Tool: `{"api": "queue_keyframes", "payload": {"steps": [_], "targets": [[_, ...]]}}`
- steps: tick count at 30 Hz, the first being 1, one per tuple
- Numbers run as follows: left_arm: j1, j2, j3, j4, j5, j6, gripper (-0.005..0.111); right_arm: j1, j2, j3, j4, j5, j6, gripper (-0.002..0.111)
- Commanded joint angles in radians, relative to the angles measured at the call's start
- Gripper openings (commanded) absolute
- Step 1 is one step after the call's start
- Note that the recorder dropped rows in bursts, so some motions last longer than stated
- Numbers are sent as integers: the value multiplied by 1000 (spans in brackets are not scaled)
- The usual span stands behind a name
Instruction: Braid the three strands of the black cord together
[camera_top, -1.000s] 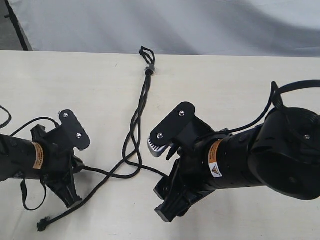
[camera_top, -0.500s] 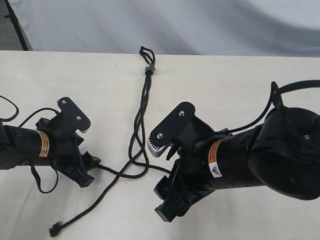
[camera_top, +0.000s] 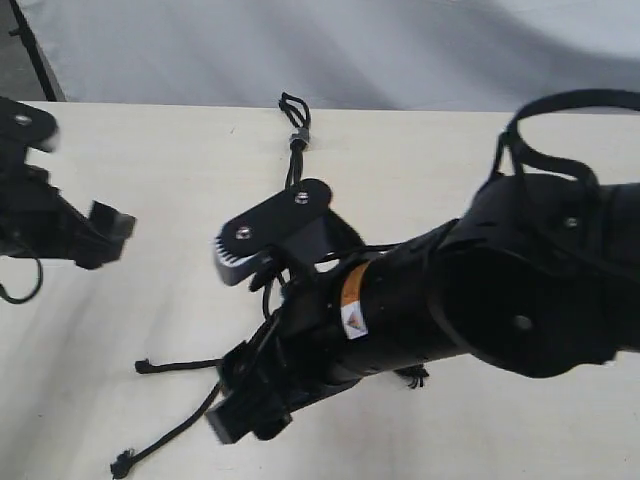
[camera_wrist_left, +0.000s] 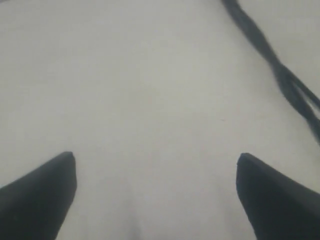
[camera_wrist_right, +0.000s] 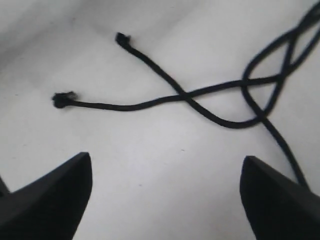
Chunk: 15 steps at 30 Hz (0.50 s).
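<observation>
Lying on the pale cream tabletop (camera_top: 480, 140), the thin black rope cord (camera_top: 293, 165) has its short loop (camera_top: 293, 105) at the table's far edge, with the small grey band (camera_top: 298, 138) just beneath it. From that band the three long black round strands (camera_wrist_right: 100, 105) run close together toward the near side and pass out of sight under the right arm's black two-finger gripper (camera_wrist_right: 165, 195), which reaches across the middle of the table. Its fingers are spread wide with only bare table between them, pinching nothing. In front of it two strands cross one another, one ending in a knotted tip (camera_wrist_right: 60, 100) and the other in a blunt tip (camera_wrist_right: 122, 38); farther along they tangle into a loose loop. One strand runs down just beside a finger (camera_wrist_right: 280, 200), though contact cannot be told. The left arm's black gripper (camera_wrist_left: 155, 190) hangs at the left side, well apart from the cord, its fingers likewise spread over bare tabletop; its wrist view shows a blurred, loosely twisted stretch of cord off to one side.
</observation>
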Motion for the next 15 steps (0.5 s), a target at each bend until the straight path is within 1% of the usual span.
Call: {"api": "queue_keyframes", "payload": {"steps": [1,2,3,4,5,9,12,15], "targets": [[140,-124,23,-25,120,-72,81,69,163,-145,87,120,2,76],[166,-133,46,-25,94,-72,81,85,256,-206,89,161,4,76],[170,-133,53,-25,67,-72,81,91,299,-244,89,187,18,76],[170,-133,65,-25,8,-71,81,98,370,-326,89,238,47,76],[170,-133,67,-23,-16,-71,81,98,431,-399,89,288,78,76],[170,-133,67,-23,-18,-71,81,98,560,-563,83,416,170,76],[170,-133,67,-23,-18,-71,81,98,604,-603,78,433,231,76],[170,-133,67,-23,-18,-71,81,82,625,-607,25,431,346,76]]}}
